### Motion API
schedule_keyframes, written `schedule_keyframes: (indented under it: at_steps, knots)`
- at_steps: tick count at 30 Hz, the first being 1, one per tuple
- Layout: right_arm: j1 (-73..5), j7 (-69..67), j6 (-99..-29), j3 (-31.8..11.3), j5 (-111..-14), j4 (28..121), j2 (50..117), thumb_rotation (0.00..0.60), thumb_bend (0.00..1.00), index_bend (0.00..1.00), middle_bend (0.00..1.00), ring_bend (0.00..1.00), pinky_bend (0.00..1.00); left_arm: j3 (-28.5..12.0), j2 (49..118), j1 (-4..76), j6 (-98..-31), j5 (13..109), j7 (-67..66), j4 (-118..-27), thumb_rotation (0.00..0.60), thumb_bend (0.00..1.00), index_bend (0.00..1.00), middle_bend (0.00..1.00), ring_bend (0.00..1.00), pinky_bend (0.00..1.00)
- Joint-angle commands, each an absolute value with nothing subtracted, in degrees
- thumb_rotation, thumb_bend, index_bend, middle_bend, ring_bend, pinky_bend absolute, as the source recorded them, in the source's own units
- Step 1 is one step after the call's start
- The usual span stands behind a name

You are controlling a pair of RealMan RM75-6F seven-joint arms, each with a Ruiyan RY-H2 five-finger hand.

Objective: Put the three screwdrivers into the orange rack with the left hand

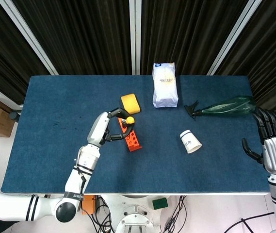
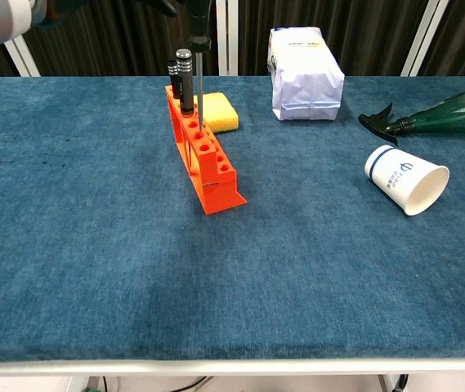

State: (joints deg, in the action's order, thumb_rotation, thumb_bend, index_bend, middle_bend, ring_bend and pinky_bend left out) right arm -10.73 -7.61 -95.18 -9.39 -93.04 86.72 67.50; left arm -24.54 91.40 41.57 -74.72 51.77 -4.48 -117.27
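Observation:
The orange rack (image 2: 206, 159) (image 1: 132, 137) stands on the blue table, left of centre. Two black-handled screwdrivers (image 2: 182, 77) stand upright in its far holes. My left hand (image 1: 112, 126) holds a third screwdriver, whose yellow handle top (image 1: 129, 119) shows in the head view. Its thin shaft (image 2: 199, 90) hangs upright with the tip at the rack's holes just in front of the other two. In the chest view only a bit of my left arm (image 2: 3, 18) shows at the top left. My right hand (image 1: 269, 141) rests open at the table's right edge, holding nothing.
A yellow sponge (image 1: 130, 103) lies just behind the rack. A white bag (image 1: 165, 85) stands at the back centre. A green spray bottle (image 1: 223, 107) lies at the right, and a paper cup (image 1: 190, 141) lies on its side in front of it.

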Motion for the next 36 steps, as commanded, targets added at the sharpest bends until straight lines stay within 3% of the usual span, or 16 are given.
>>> schedule_keyframes:
  at_steps: [1,19,36]
  knots:
    - [-10.8,-7.5,-95.2,-9.4,-93.1,86.7,67.5,0.6,0.4,0.0,0.0,0.0,0.0,-24.9,91.3,41.5,-74.7,51.7,-4.2,-117.2,0.6,0.34,0.63,0.57,0.4,0.33]
    - [-10.9,-6.8,-95.0,-9.3,-93.3,86.9,67.6,0.6,0.4,0.0,0.0,0.0,0.0,-24.9,90.5,40.6,-73.4,52.0,-2.7,-116.4,0.6,0.34,0.63,0.57,0.4,0.33]
    - [-10.8,-6.7,-95.0,-9.2,-93.3,87.2,67.5,0.6,0.4,0.0,0.0,0.0,0.0,-21.0,93.5,38.7,-72.8,56.7,0.6,-111.5,0.6,0.34,0.63,0.57,0.41,0.33]
